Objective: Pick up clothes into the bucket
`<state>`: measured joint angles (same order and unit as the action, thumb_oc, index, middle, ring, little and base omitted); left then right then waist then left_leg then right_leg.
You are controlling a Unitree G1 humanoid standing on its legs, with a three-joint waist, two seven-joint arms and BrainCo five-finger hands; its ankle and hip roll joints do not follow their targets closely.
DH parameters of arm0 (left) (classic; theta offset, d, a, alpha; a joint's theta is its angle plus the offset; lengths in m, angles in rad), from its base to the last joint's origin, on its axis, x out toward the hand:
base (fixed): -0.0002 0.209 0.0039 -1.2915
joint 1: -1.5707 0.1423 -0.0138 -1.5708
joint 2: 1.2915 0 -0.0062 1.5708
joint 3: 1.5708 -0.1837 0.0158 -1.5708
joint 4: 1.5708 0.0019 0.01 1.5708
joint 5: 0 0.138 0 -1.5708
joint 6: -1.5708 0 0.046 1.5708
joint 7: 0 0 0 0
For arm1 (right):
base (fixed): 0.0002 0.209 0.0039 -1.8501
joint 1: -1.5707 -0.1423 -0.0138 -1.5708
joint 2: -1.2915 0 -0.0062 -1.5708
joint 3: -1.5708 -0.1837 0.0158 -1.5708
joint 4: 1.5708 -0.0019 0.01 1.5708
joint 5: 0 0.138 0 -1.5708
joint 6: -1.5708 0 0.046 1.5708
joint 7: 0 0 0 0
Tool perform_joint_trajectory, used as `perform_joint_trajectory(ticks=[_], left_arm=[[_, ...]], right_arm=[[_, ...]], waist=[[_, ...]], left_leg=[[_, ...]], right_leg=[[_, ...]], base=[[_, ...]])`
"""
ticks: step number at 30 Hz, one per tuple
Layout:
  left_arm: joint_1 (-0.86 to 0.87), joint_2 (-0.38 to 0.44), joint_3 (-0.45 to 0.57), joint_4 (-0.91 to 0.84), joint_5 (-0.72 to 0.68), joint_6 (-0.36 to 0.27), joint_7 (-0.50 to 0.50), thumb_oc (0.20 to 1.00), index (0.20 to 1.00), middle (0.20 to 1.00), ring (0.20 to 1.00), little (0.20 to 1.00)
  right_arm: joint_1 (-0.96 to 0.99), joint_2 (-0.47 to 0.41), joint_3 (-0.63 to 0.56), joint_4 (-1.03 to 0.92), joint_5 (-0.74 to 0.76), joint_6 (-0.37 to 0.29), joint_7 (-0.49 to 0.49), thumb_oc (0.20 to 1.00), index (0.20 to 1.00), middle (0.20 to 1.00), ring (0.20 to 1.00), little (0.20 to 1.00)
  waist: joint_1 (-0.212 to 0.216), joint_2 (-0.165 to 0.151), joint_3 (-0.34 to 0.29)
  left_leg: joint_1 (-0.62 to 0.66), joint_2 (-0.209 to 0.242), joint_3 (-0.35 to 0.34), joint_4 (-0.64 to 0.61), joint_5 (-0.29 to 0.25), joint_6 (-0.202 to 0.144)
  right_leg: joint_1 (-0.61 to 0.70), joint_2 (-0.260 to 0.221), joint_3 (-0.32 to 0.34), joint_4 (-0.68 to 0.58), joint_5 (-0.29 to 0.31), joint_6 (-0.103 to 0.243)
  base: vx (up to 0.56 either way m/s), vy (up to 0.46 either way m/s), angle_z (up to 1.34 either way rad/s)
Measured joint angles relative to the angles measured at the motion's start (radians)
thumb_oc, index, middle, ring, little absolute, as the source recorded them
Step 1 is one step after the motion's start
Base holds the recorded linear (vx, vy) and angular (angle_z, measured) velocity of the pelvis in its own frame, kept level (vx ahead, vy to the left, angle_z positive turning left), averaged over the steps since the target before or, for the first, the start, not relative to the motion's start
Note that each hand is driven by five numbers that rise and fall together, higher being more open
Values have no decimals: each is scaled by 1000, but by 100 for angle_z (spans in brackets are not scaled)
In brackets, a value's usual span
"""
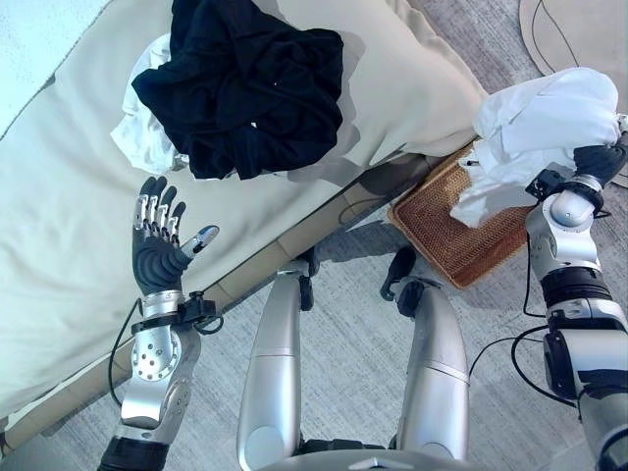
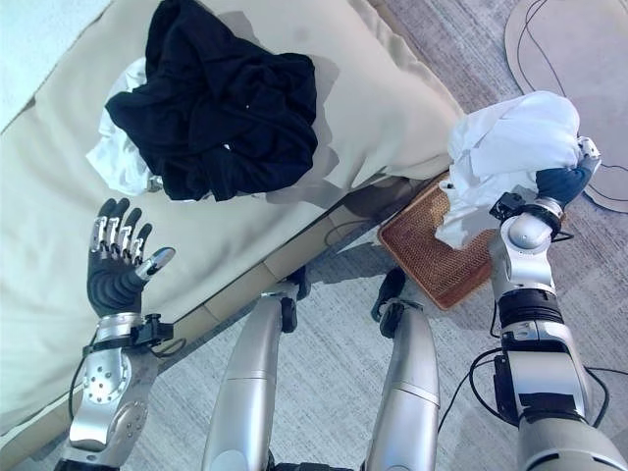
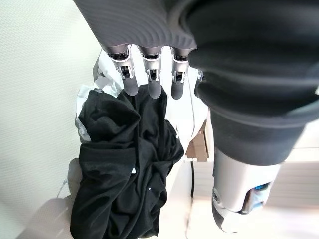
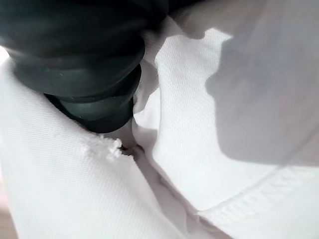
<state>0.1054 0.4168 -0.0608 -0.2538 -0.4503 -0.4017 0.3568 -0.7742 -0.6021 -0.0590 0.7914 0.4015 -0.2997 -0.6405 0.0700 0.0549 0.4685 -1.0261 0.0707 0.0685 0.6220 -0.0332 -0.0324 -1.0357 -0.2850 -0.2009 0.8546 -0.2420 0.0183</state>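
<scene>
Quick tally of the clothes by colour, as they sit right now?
Black garments: 1, the black garment on the cushion.
White garments: 2, one white garment under the black, one white garment over the basket at the right hand.
Total: 3.

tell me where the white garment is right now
The white garment hangs bunched at the right robot hand, on the right of the left eye view, with its lower folds over the brown wicker basket beside the beige cushion.

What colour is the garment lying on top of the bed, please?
Black garment, over a white one; clearest in the left eye view.
</scene>
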Motion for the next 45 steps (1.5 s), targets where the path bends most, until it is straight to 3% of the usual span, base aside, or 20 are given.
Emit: perform_joint_trajectory(ticks=[10, 20, 21, 22, 23, 30, 35, 43, 45], left_arm=[[-21, 29, -41, -2, -4, -4, 17, 1000, 1000, 1000, 1000, 1000], [-27, 43, -40, -2, -4, -7, 18, 1000, 1000, 1000, 1000, 1000], [-28, 44, -40, -2, -4, -7, 18, 1000, 1000, 1000, 1000, 1000], [-29, 44, -40, -3, -4, -7, 18, 1000, 1000, 1000, 1000, 1000], [-29, 45, -40, -3, -4, -7, 19, 1000, 1000, 1000, 1000, 1000], [-59, 45, -40, -3, -4, -7, 21, 1000, 1000, 1000, 1000, 1000], [-60, 45, -39, -3, -3, -9, 22, 1000, 1000, 1000, 1000, 1000], [-53, 46, -47, 41, 4, -9, 20, 1000, 1000, 1000, 1000, 1000], [-57, 43, -50, 104, 5, -7, 12, 1000, 1000, 1000, 1000, 1000]], right_arm=[[-83, 88, 137, 414, -18, 57, 53, 200, 200, 200, 200, 200], [-91, 117, 166, 489, -96, 110, 87, 200, 200, 200, 200, 200], [-91, 117, 165, 489, -96, 110, 87, 347, 347, 347, 347, 347], [-94, 116, 152, 490, -97, 111, 87, 583, 583, 583, 583, 583], [-103, 114, 146, 499, -97, 112, 86, 1000, 1000, 1000, 1000, 1000], [-132, 96, 143, 521, -115, 132, 63, 1000, 1000, 1000, 1000, 1000], [-107, 79, 106, 522, -118, 133, 35, 1000, 1000, 1000, 1000, 1000], [47, 40, 44, 520, -114, 134, 5, 1000, 1000, 1000, 1000, 1000], [111, 36, 17, 493, -114, 134, 8, 1000, 1000, 1000, 1000, 1000]], waist=[[23, 0, -8], [51, 1, -9], [51, 1, -9], [51, 1, -9], [52, 1, -9], [50, 1, -9], [46, 2, -59], [23, -2, -130], [-2, -3, -134]], left_leg=[[-64, 3, -13, 53, -4, -4], [-84, -16, -16, 55, -5, -6], [-84, -18, -17, 56, -5, -6], [-84, -22, -17, 56, -5, -6], [-84, -23, -17, 56, -5, -5], [-63, -23, -15, 40, -4, -4], [-20, -24, -11, -5, -4, -4], [206, -23, -5, -172, 34, 21], [292, -25, -12, -235, 55, 9]], right_leg=[[-59, -2, 4, 48, -10, -4], [-84, -8, 23, 59, -12, -1], [-84, -11, 23, 61, -12, -1], [-84, -16, 23, 65, -12, -1], [-84, -16, 23, 66, -12, -1], [-67, -17, 23, 61, -12, -1], [-23, -15, 13, 18, -11, 5], [213, 3, -32, -144, 26, 29], [303, 9, -54, -196, 34, 28]], base=[[-6, 10, 0], [-1, 2, 0], [-3, 2, 14], [-4, -6, 9], [-2, -8, 6], [0, 0, 0], [1, -5, 1], [25, -53, 3], [13, -85, 8]])
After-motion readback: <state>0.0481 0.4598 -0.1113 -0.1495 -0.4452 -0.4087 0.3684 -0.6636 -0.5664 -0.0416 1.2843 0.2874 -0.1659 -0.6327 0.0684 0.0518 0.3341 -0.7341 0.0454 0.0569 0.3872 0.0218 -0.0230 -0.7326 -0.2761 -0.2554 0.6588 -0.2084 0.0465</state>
